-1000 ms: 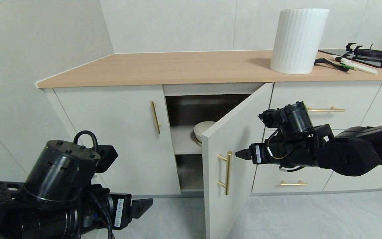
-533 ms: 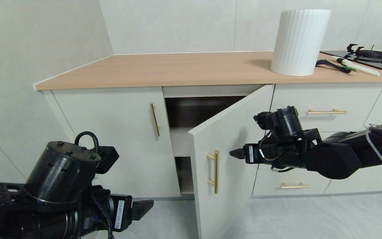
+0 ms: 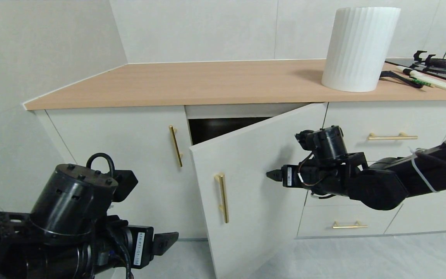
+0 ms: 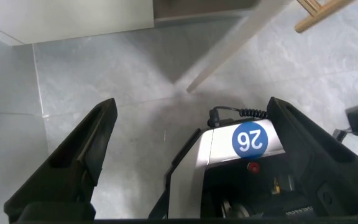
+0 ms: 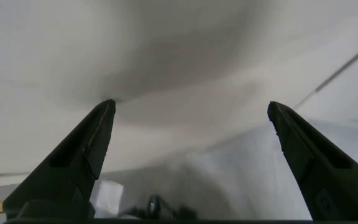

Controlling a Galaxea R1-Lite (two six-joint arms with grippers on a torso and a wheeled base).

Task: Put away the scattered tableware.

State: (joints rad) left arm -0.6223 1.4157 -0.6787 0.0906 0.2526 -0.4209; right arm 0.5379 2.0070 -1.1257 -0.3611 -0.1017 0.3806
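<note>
Door: cabinet door (image 3: 254, 155) swung nearer shut, right gripper (image 3: 271, 174) at its face
Grippers: two, both spread wide, empty (left gripper (image 3: 167, 238) low)
Gold handles (image 3: 222, 197): four
White canister (image 3: 356, 48): one

We see pale grey tiled walls (image 3: 52, 46) meeting in a corner behind a wood-topped bench (image 3: 192, 83). Beneath it run white cupboards (image 3: 122, 155) with slim brass handles (image 3: 175, 145). One cupboard door (image 3: 254, 186) stands ajar, dark behind it. Drawers (image 3: 391, 120) sit further right, a black gas hob (image 3: 439, 62) is set into the bench top, and the floor (image 3: 362, 255) is light grey tile.
</note>
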